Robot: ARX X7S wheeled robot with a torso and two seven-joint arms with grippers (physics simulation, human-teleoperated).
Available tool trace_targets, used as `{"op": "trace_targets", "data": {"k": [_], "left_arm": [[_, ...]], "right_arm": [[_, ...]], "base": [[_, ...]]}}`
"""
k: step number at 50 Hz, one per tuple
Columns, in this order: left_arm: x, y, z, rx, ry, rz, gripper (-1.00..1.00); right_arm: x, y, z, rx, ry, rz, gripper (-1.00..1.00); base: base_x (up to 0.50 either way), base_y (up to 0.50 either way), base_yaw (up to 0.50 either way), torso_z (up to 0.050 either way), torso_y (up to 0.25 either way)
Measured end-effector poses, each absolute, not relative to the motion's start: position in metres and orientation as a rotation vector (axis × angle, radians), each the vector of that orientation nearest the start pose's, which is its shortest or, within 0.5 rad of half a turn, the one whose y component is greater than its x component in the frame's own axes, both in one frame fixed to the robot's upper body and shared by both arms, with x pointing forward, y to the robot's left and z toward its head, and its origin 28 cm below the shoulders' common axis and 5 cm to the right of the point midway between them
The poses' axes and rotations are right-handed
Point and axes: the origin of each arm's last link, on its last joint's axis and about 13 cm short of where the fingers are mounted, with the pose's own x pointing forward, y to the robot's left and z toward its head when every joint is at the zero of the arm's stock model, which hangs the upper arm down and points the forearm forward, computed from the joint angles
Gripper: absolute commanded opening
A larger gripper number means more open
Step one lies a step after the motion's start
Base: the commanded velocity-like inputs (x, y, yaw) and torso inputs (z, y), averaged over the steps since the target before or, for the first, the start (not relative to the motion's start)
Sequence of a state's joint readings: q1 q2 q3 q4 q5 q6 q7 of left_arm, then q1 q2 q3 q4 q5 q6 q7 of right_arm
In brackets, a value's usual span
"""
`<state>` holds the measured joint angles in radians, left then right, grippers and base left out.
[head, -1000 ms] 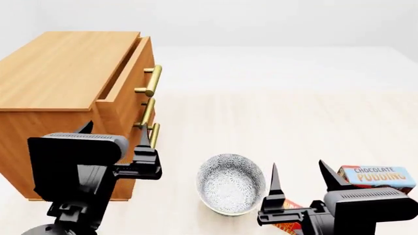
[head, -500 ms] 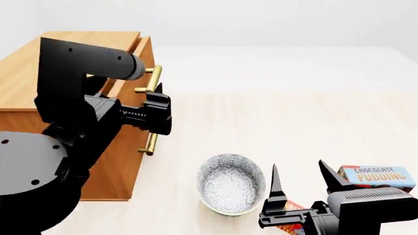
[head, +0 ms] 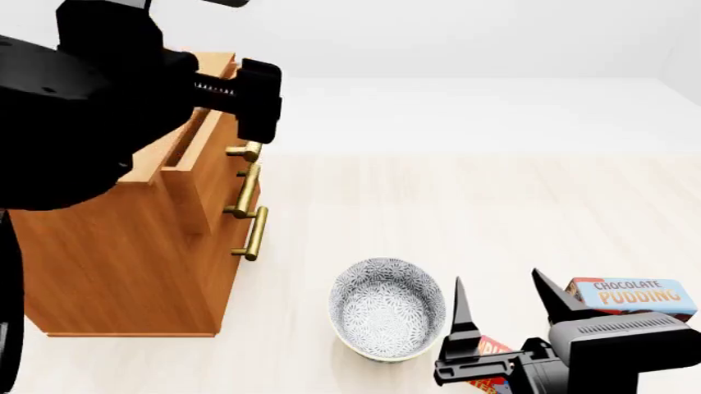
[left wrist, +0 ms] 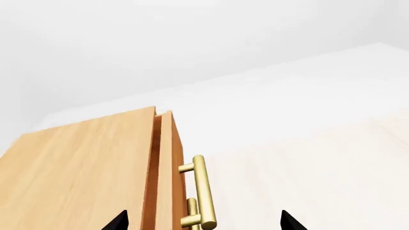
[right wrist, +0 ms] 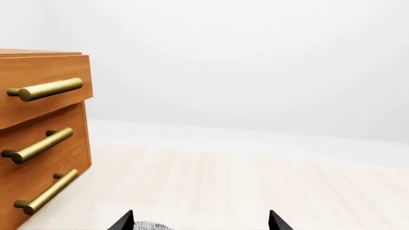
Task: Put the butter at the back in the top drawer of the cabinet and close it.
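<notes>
**Above the cabinet: left arm raised, butter low by the right pincer**

At the left, the cabinet (head: 121, 246) has its top drawer (head: 203, 176) pulled slightly out. Beside its brass handle (left wrist: 200, 191) hangs the left pincer (left wrist: 201, 221), released and empty. The butter (head: 482, 373) lies on the floor beside a patterned bowl (head: 386, 308), mostly hidden behind the right pincer (head: 498, 305), also spread, gripping nothing. A chocolate pudding box (head: 635, 297) sits just right.

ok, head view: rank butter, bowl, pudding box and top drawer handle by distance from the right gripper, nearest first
1. butter, partly hidden beneath the right gripper.
2. bowl to its left and pudding box to its right: too close to call.
3. top drawer handle, far left, up on the cabinet.
</notes>
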<state>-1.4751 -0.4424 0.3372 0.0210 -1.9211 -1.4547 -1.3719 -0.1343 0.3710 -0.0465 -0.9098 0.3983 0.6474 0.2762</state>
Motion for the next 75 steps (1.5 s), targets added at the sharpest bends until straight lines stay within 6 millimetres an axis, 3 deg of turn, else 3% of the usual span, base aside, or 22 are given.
{"op": "trace_targets", "data": {"k": [14, 30, 55, 75], "left_arm": [[0.287, 0.201, 0.383, 0.187, 0.376, -0.098, 1.0], [0.313, 0.196, 0.396, 0.194, 0.504, -0.064, 1.0], [0.328, 0.189, 0.403, 0.22, 0.696, -0.057, 1.0], [0.338, 0.189, 0.394, 0.226, 0.783, -0.044, 1.0]], "right_arm": [[0.147, -0.115, 0.129, -0.047, -0.049, 0.106, 1.0], [0.148, -0.114, 0.128, -0.055, -0.035, 0.119, 1.0], [0.15, -0.115, 0.128, -0.057, -0.02, 0.137, 1.0], [0.15, -0.114, 0.127, -0.064, -0.013, 0.145, 1.0]], "base": [[0.0, 0.0, 0.0, 0.0, 0.0], [0.0, 0.0, 0.0, 0.0, 0.0], [0.0, 0.0, 0.0, 0.0, 0.0], [0.0, 0.0, 0.0, 0.0, 0.0]]}}
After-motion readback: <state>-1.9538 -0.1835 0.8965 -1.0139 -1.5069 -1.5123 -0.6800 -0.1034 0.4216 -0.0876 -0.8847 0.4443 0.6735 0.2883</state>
